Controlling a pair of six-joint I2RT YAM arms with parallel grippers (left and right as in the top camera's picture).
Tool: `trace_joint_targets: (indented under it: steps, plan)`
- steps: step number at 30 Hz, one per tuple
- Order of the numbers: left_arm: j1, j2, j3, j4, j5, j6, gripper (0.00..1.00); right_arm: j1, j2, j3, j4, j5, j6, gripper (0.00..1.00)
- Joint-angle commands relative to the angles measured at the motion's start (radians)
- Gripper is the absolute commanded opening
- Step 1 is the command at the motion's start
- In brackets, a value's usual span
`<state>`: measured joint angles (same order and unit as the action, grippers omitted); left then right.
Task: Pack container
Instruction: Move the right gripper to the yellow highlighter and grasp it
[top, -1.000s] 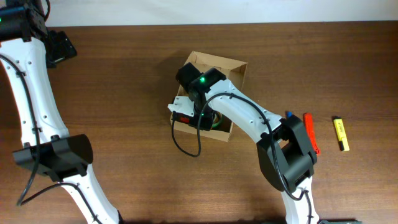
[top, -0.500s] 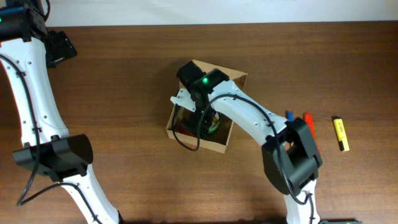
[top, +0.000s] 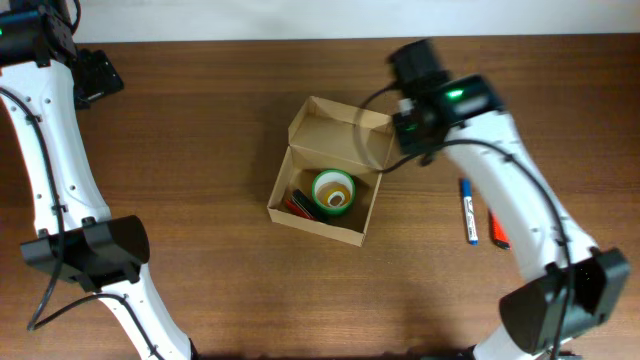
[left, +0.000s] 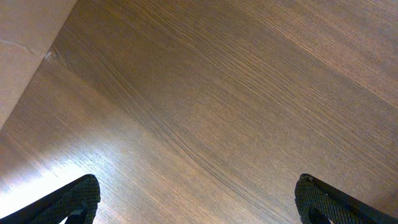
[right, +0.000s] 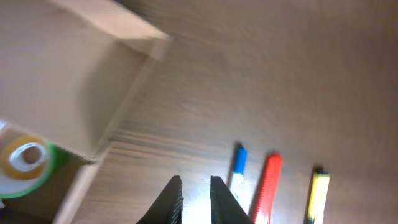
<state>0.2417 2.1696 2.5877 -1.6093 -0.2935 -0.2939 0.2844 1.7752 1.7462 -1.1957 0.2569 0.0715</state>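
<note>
Brown woodgrain table (top: 200, 150), matt finish, carries all items. At far left, your left gripper (left: 199, 202) hangs wide open and empty above bare wood. Centre: the container (top: 330, 128), plain tan cardboard with its flap lid raised, holds a glossy green-and-yellow tape roll (top: 333, 192). Right of it, your right gripper (right: 194, 190) is nearly closed, holding nothing. Judged next: the slim blue pen (right: 238, 163). Spread the fingers first, then clamp across its round barrel at mid-length.
</note>
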Motion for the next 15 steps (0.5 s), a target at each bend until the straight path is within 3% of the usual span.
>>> trace_joint_targets:
  steps: [1,5,9,15]
  plan:
    - [0.003,0.017,-0.003,0.0,0.003,0.004,1.0,-0.138,-0.056,-0.002,-0.028,-0.057,0.069,0.16]
    - [0.003,0.017,-0.003,0.0,0.003,0.004,1.0,-0.383,-0.066,-0.004,-0.05,-0.101,0.026,0.15]
    - [0.003,0.017,-0.003,0.0,0.003,0.004,1.0,-0.595,-0.066,-0.069,0.008,-0.16,-0.156,0.11]
    - [0.003,0.017,-0.003,0.0,0.003,0.004,1.0,-0.747,-0.073,-0.399,0.252,-0.215,-0.368,0.05]
